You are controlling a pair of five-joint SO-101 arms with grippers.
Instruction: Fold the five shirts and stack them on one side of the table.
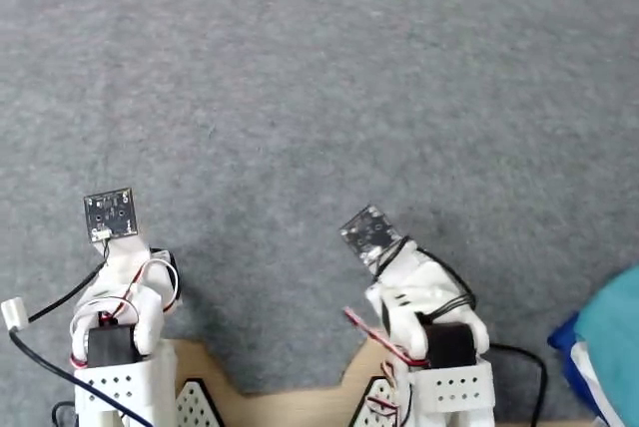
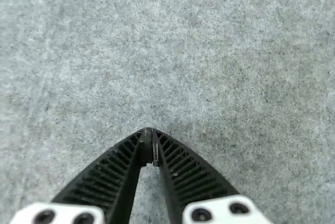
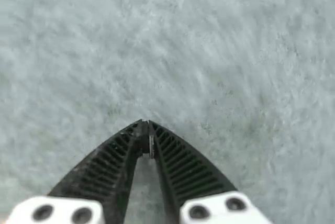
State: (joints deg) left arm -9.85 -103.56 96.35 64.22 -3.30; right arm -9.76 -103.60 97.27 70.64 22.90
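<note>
A pile of shirts (image 1: 611, 347), teal on top with blue and white beneath, lies at the table's front right corner, partly cut off by the frame edge. Both arms sit folded back at the front edge of the grey felt table (image 1: 319, 98). My left gripper (image 2: 148, 132) is shut with nothing in it, its black ribbed fingers (image 2: 112, 174) meeting at the tips over bare felt. My right gripper (image 3: 145, 126) is likewise shut and holds nothing, over bare felt. In the high view the left arm (image 1: 120, 287) is at front left and the right arm (image 1: 414, 297) at front centre-right.
Grey felt covers the whole table. A wooden mounting board (image 1: 270, 402) with the arm bases runs along the front edge. Cables (image 1: 30, 332) trail beside the left arm's base.
</note>
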